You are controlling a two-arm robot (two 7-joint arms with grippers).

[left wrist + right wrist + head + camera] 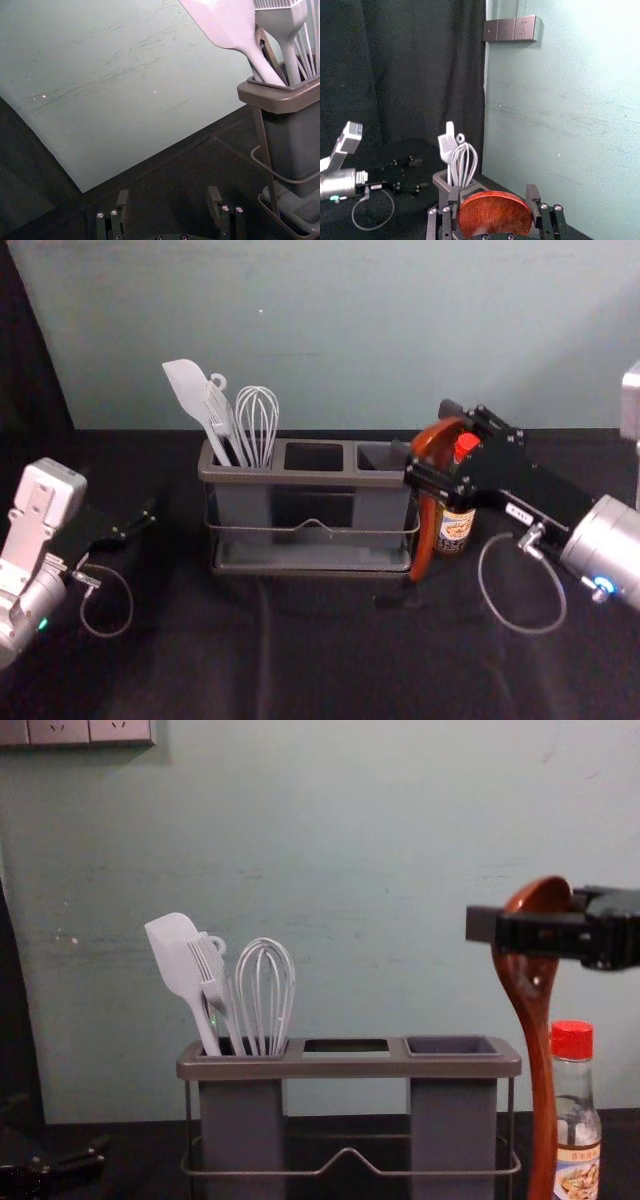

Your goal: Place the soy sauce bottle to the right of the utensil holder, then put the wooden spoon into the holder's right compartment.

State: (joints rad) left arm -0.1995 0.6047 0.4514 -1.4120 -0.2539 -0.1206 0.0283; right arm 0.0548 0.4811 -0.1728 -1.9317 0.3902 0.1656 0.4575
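- Chest view: complete red-capped glass soy sauce bottle neck (574, 1075), right of grey plastic utensil holder (350, 1067); head view: neck masked.
- Right gripper (430, 440): angled inward, fingers clamping reddish-brown wooden spoon (426, 530), bowl up.
- Left gripper (148, 517): parked left, fingers apart.

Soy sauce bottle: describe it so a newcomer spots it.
Find the wide grey utensil holder. Just past its right end stands the soy sauce bottle. Its red cap and printed label set it apart from the brown wooden spoon beside it.

Your chest view crops the lower ends of the wooden spoon (540, 1060) and soy sauce bottle (576, 1120); in your head view, the right gripper (432, 443) hides part of the bottle.
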